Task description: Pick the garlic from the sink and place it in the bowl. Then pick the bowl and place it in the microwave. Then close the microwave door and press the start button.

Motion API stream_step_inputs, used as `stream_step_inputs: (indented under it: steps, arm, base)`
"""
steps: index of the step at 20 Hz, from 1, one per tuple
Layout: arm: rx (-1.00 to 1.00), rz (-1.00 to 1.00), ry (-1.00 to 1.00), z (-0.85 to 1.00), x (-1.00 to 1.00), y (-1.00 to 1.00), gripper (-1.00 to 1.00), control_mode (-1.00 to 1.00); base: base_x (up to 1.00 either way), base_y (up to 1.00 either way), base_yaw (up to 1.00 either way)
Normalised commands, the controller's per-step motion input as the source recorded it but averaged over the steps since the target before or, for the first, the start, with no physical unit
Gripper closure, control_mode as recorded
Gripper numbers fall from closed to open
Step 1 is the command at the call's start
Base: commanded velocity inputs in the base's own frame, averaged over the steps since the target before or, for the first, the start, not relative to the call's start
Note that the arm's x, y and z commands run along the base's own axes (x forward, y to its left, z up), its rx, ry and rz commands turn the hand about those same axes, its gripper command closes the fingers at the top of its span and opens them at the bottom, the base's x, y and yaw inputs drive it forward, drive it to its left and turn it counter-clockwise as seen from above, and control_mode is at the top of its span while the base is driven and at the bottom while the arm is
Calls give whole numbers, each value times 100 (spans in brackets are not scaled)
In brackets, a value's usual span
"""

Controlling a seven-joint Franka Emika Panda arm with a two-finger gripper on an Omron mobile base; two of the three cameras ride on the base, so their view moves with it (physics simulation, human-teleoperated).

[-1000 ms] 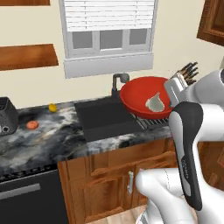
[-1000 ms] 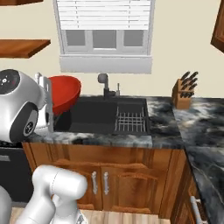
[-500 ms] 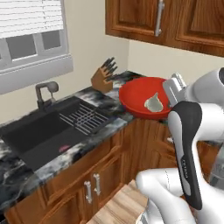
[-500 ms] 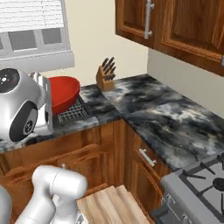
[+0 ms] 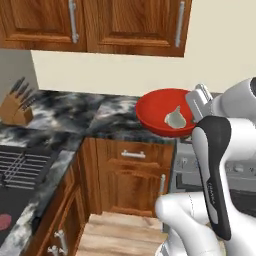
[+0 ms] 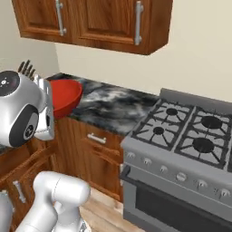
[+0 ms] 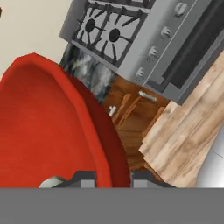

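Transport stage of the second step: the garlic [image 5: 175,118] already lies inside the bowl [image 5: 160,118], resting on the inner wall toward the side nearest the arm, and the bowl is carried clear of the marbled desk [image 5: 75,115], so the bowl's transfer to the microwave appears to be in hand. The gripper [image 7: 113,178] pinches the bowl's rim, one finger inside the wall and one outside, as the hand view shows at its lower edge; the jaws stand narrowly apart on the thin red wall. In the left base view the bowl hangs tilted in front of the wood base cabinets [image 5: 131,172], beside the corner of the desk, with the knife block [image 5: 15,107] well apart on the far left. In the right base view the bowl shows partly behind the arm, near the stove [image 6: 181,149], under the upper cabinets [image 6: 99,20]. The microwave is not yet reached. The next move probably calls for bringing the open microwave cavity before the arm and keeping the bowl close to level, since a single-rim hold lets the bowl tip and the loose garlic could roll out. Closing the door and pressing the start button remain to be done.
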Motion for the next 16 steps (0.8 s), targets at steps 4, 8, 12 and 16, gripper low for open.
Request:
stream_step_inputs:
  steps: [4,8,12,16]
  arm:
    - [0,0,0,0,0,0,100,100]
    - [0,0,0,0,0,0,100,100]
    - [0,0,0,0,0,0,100,100]
    - [0,0,0,0,0,0,100,100]
  base:
    - [-33,11,-92]
    - [-30,4,-91]
    - [-26,0,-90]
    - [-23,0,-88]
